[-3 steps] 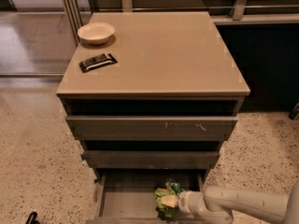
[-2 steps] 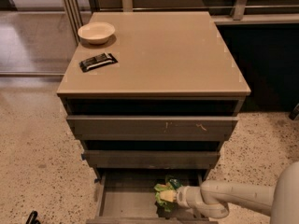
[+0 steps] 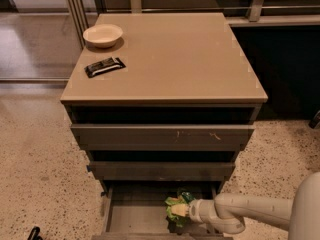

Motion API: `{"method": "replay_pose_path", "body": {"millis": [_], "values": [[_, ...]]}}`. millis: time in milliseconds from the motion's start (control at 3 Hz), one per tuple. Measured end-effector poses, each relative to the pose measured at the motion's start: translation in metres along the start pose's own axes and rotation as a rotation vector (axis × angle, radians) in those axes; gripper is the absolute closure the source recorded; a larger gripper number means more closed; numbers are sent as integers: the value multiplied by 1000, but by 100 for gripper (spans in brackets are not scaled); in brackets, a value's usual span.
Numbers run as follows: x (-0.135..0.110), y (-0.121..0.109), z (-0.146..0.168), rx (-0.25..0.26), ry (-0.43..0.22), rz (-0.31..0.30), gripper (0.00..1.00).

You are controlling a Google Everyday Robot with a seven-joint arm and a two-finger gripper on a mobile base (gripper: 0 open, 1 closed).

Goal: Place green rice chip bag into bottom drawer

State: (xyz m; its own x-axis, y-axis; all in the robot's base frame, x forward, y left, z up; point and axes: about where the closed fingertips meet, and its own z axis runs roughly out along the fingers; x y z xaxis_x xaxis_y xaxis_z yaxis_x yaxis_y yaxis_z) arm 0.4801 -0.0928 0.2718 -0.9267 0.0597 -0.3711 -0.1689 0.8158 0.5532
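gripper (image 3: 179, 212) in bottom drawer (image 3: 131, 218), releasing chip bag (image 3: 174, 203)

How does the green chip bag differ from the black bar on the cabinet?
The green rice chip bag is bright green and pale yellow; the black bar is dark with pale markings. The bag sits low in the open bottom drawer, at the tip of the hand; the bar lies on the cabinet top near a bowl. The bag looks crumpled, the bar flat.

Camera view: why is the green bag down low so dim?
In the camera view, the tan cabinet top is evenly lit, but the grey-brown bottom drawer lies in its shade; there the gripper, at the bright green glossy rice chip bag, looks dim.
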Motion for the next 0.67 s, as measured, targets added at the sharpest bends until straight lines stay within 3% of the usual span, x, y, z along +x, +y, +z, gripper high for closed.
{"method": "replay_pose_path", "body": {"millis": [667], "values": [[0,0,0,0,0,0,12]]}}
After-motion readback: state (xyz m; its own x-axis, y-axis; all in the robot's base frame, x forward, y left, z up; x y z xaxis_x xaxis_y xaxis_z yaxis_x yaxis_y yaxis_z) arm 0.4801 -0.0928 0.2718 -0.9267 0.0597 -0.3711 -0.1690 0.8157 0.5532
